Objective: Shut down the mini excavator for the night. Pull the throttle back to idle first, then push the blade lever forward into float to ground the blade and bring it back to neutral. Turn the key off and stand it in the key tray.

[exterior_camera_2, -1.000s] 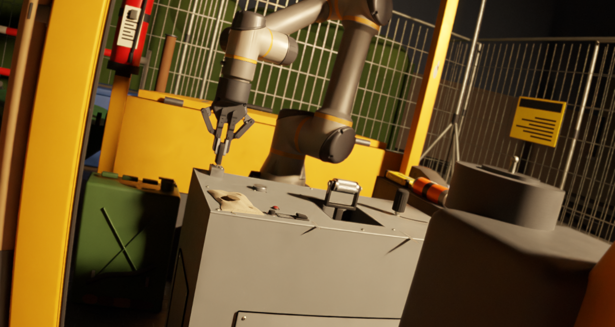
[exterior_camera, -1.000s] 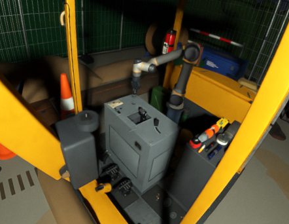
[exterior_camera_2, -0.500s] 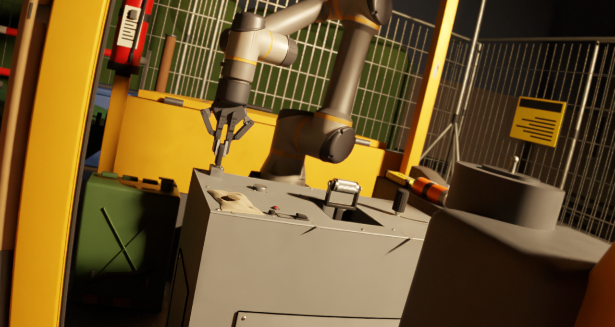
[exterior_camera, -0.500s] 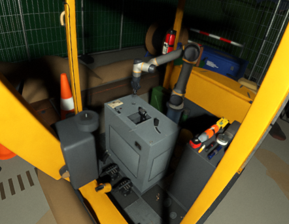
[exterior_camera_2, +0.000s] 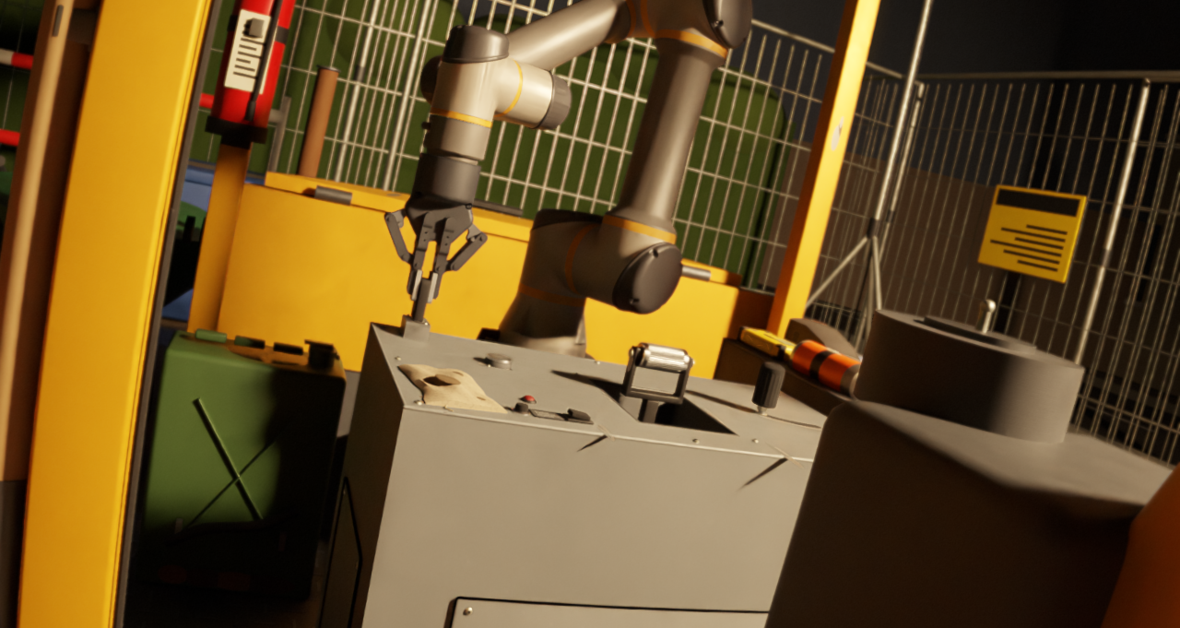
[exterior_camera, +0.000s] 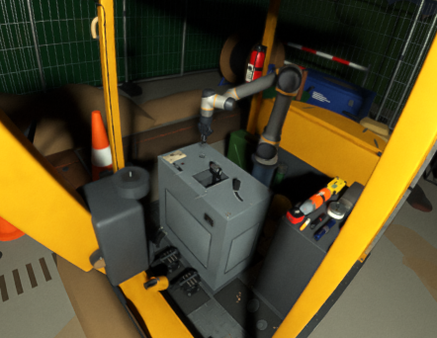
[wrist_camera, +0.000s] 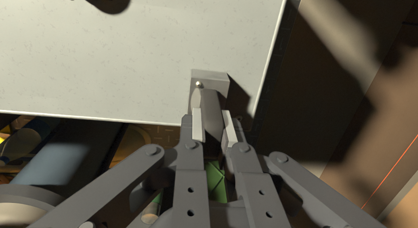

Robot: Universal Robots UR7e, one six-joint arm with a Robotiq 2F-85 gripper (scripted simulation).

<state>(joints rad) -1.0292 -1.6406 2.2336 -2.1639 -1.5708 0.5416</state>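
Observation:
The grey key (wrist_camera: 208, 110) stands upright with its tip over the small grey key tray (wrist_camera: 209, 82) at the far corner of the console top (exterior_camera_2: 578, 426); whether the tip sits inside the tray I cannot tell. The tray is a little block near the console's back edge (exterior_camera_2: 415, 327). Further along the top stand the blade lever with its ribbed roller handle (exterior_camera_2: 658, 370) in a dark slot, and the black throttle knob (exterior_camera_2: 768, 384). The round key switch (exterior_camera_2: 497, 360) lies between tray and lever. My gripper (wrist_camera: 211, 130) hangs straight down over the tray (exterior_camera: 204, 138), closed around the key.
The console's back edge (wrist_camera: 271, 66) drops off just beside the tray, with a green jerry can (exterior_camera_2: 235, 426) below. A tan glove (exterior_camera_2: 446, 387) lies on the console top. A yellow cab post (exterior_camera_2: 107, 294) and a grey cylinder housing (exterior_camera_2: 965, 377) flank the console.

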